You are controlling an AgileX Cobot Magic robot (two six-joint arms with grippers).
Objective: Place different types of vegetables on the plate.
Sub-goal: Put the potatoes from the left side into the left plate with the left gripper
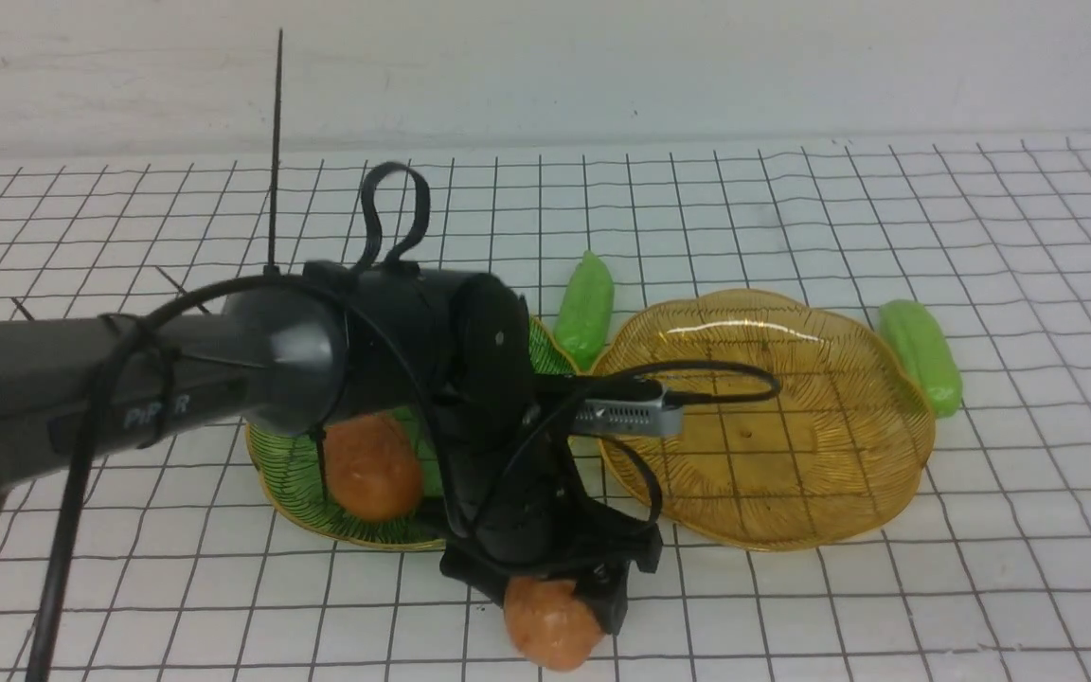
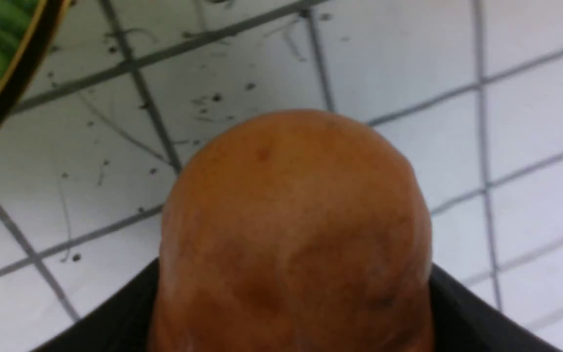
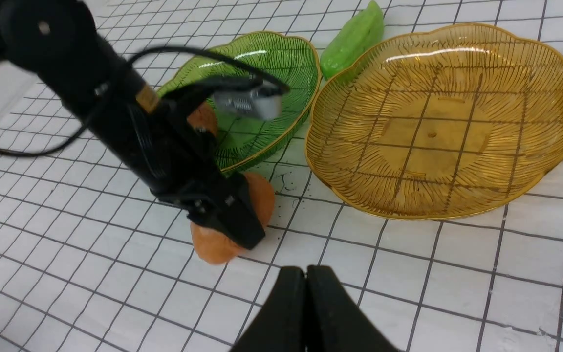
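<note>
The white gridded table (image 1: 792, 189) runs back to a pale wall, and my work sits at its near edge. My left gripper (image 1: 560, 589) is down over the near potato (image 1: 550, 627), which lies on the cloth just in front of the green plate (image 1: 285, 474) and apart from its rim. The jaws stand either side of the potato. In the left wrist view it fills the gap between them, but I cannot tell whether they press it or only bracket it. Its long axis seems to run along the gap rather than across it, though that close view is too blurred for me to be sure.

The amber plate (image 1: 763, 426) lies to the right of my left gripper and a little farther back, bare, with open cloth between. The green plate already carries a second potato (image 1: 370, 469), so I judge this one belongs there too. The lift must clear that plate's raised scalloped edge.

My right gripper (image 3: 306, 303) is clenched on nothing and hangs over the near right of the table, nearer the right cucumber (image 1: 922, 355), which lies just beside the amber plate's far rim. The rear cucumber (image 1: 585, 305) lies behind the two plates, between their rims.
</note>
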